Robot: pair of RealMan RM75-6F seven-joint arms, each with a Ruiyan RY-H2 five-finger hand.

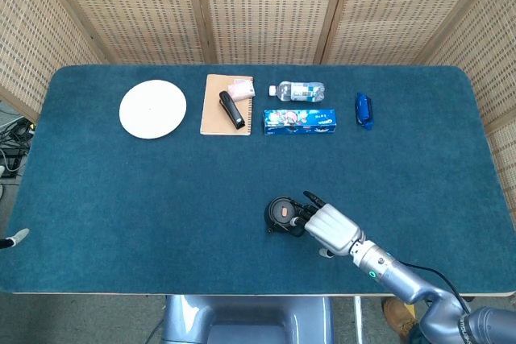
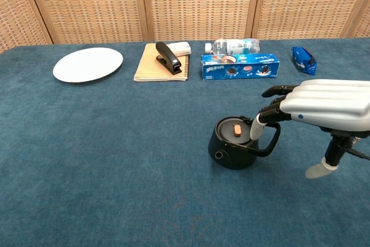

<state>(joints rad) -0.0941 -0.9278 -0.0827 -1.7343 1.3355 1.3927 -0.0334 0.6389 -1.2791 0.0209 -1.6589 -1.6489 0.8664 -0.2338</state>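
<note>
Right robot hand (image 2: pixel 315 103) over black kettle (image 2: pixel 232 143), fingers (image 2: pixel 257 126) curling at its handle (image 2: pixel 269 142); firm grip can't be confirmed.

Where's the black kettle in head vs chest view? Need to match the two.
Head view: black kettle sits low, just right of centre, at the fingertips of the right hand.
Chest view: black kettle sits right of centre, mid-height, the hand over its handle.
Shared landmark: the blue cookie box lies behind it in both.
</note>
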